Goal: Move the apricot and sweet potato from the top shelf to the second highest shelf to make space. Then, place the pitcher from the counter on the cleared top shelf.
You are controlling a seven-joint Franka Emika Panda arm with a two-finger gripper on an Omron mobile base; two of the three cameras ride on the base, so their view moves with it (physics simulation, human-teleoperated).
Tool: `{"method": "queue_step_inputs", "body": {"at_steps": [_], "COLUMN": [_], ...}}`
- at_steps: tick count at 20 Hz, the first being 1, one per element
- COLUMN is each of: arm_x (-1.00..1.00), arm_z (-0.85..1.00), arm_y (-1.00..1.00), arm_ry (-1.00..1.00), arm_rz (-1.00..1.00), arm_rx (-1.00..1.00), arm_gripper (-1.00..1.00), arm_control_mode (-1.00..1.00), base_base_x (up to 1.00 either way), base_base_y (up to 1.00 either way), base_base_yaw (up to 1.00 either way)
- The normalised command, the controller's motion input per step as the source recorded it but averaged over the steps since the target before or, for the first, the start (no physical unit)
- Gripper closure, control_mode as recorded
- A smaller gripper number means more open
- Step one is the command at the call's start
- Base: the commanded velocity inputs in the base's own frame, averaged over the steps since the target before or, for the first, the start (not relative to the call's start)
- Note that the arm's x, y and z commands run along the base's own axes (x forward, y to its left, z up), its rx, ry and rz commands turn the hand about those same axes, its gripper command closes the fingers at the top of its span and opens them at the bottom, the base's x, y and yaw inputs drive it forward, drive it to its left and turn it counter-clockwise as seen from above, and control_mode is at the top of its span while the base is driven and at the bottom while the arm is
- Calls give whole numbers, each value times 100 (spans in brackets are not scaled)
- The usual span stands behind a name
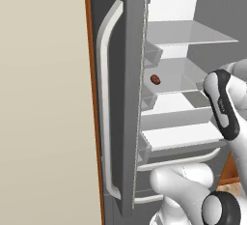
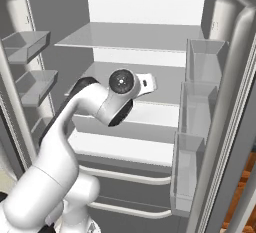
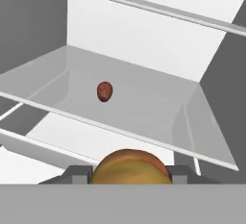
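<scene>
Carrying the apricot (image 3: 129, 167) pinched between the gripper (image 3: 129, 172) fingertips, before the second highest shelf's (image 3: 144, 136) front edge | sweet potato (image 3: 104, 91) sits mid-shelf toward its left edge | apricot likely light, smooth, round, bruisable: hold across its middle, gently.

surface finishes, fridge interior

apricot (image 3: 129, 166) between the finger tips: smooth, matt orange-tan skin. sweet potato (image 3: 104, 91) beyond it: dull, mottled red-brown. shelf (image 3: 158, 110) beneath: translucent, glass-like, smooth pale grey.
</scene>
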Motion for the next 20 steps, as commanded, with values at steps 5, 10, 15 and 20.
{"method": "queue_step_inputs", "body": {"at_steps": [5,10,15,20], "arm_x": [28,44,40,32], "arm_z": [-23,-16,-11,-23], "arm_y": [0,0,0,0], "arm_ry": [8,8,2,0], "arm_rz": [0,0,0,1], "arm_rx": [0,0,0,0], "arm_gripper": [100,100,100,100], "arm_control_mode": [-100,-100,-100,-100], "base_base_x": [0,0,0,0], "base_base_y": [0,0,0,0], "base_base_yaw": [0,0,0,0]}}
